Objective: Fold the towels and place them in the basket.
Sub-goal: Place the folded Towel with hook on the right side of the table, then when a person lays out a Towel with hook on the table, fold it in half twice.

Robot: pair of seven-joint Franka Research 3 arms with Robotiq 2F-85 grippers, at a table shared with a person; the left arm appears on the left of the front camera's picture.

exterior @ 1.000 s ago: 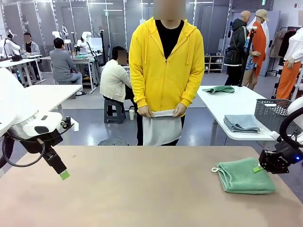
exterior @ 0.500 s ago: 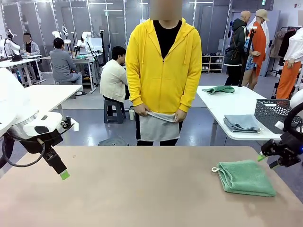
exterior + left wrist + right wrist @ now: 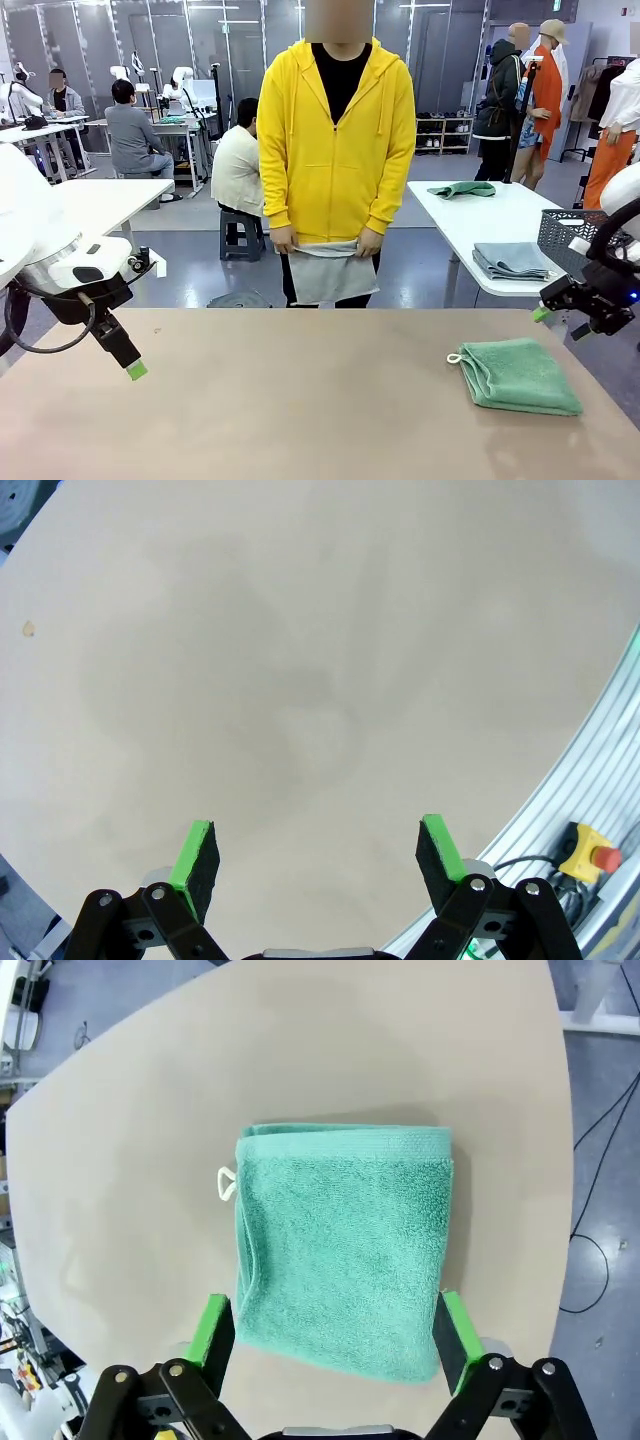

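The green towel point(image 3: 520, 375) lies folded on the tan table point(image 3: 300, 400) at the right, its white loop point(image 3: 453, 358) pointing left. My right gripper point(image 3: 560, 322) hovers open above the towel's far right edge, apart from it. In the right wrist view the open gripper point(image 3: 330, 1335) looks straight down on the green towel point(image 3: 345, 1240), with nothing between the fingers. My left gripper point(image 3: 130, 365) hangs open over the bare left side of the table point(image 3: 300, 680), its gripper point(image 3: 320, 855) holding nothing. The person across the table holds the cream-white towel point(image 3: 325, 270) folded against the waist with both hands.
A dark grey mesh basket point(image 3: 572, 238) stands on a white table point(image 3: 470, 225) behind at the right, beside folded cloths point(image 3: 510, 262). A red stop button point(image 3: 600, 858) sits below the table's edge in the left wrist view.
My right gripper has let go of the green towel, lifting up and away to the right. The person has folded the cream towel shorter and shifted slightly left. The left arm has not moved.
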